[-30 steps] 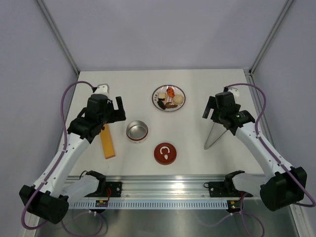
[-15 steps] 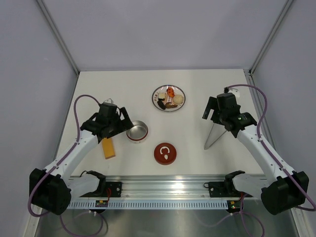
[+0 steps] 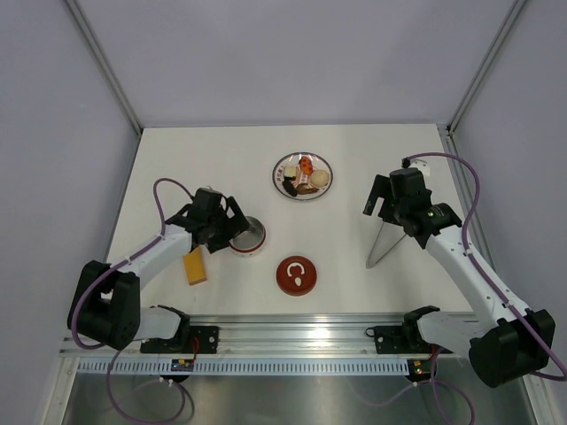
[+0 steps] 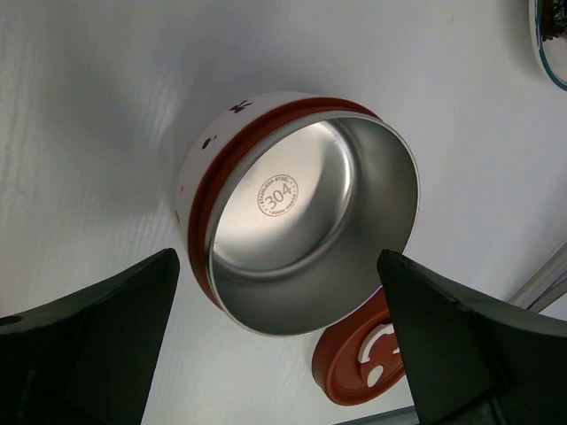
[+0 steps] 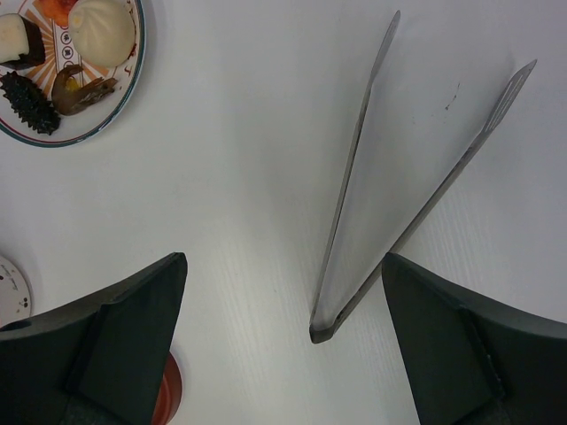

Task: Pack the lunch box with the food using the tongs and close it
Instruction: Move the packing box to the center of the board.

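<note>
The lunch box (image 3: 250, 237) (image 4: 301, 221), a round steel tin, stands empty at mid-table. Its dark-red lid (image 3: 296, 275) (image 4: 368, 352) lies flat just near-right of it, white mark up. My left gripper (image 3: 232, 225) (image 4: 276, 258) hovers open at the tin's left rim, and in the left wrist view the tin sits between the spread fingers. The food (image 3: 306, 175) (image 5: 99, 27) lies on a patterned plate (image 3: 281, 166) (image 5: 97, 131). The tongs (image 3: 384, 243) (image 5: 353, 177) lie on the table at the right. My right gripper (image 3: 382, 206) (image 5: 283, 258) hangs open over their joined end, holding nothing.
A flat yellow-orange bar (image 3: 195, 265) lies left of the tin, partly under my left arm. Frame posts rise at the table's far corners. A rail runs along the near edge.
My left arm has swung right and nearer, from above the yellow bar to the tin's left rim. The right arm has barely moved.
</note>
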